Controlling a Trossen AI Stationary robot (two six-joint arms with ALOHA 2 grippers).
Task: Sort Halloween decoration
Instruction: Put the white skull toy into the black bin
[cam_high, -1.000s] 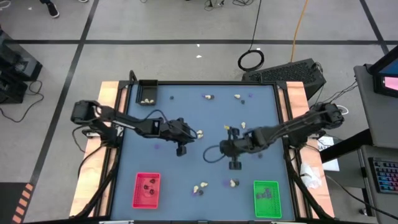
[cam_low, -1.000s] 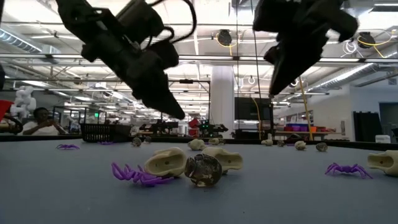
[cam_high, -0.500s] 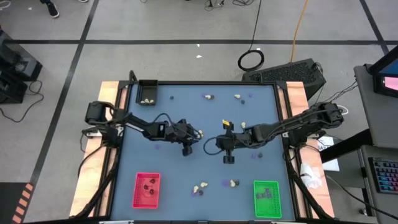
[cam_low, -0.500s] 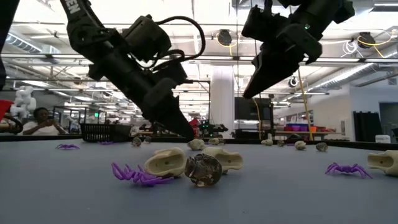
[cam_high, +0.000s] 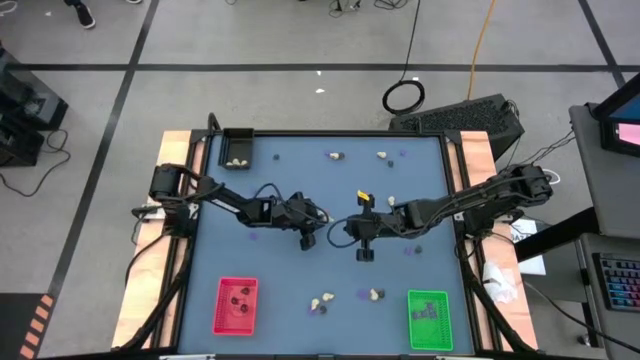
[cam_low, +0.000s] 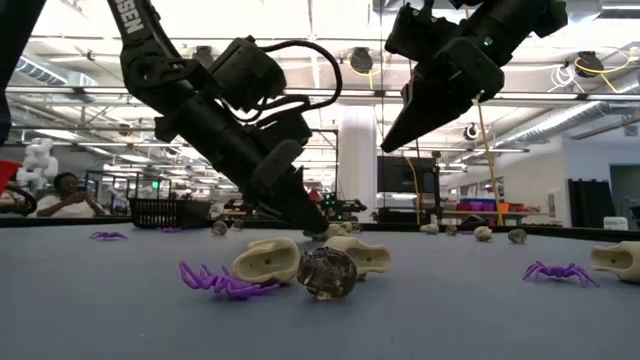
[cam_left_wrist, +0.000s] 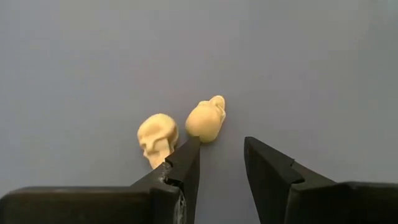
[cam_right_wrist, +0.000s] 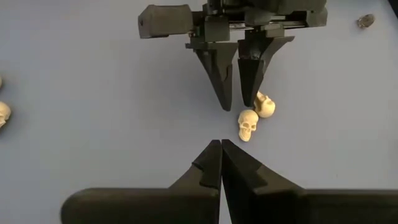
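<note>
Lowering my left gripper (cam_left_wrist: 221, 155), fingers parted, beside two cream skulls (cam_left_wrist: 183, 127) lying mid-table, touching each other. I judge one fingertip could nudge the pair apart, or pinch both. My right gripper (cam_right_wrist: 221, 149) hovers nearby, fingers closed, empty.

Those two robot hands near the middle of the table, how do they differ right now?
The left hand has its fingers parted; the right hand has its fingers pressed together. The left hand reaches down close to two cream skulls, one finger right beside them; the right hand hangs higher above the blue table, near the same skulls. Both are dark, two-fingered and hold nothing.
</note>
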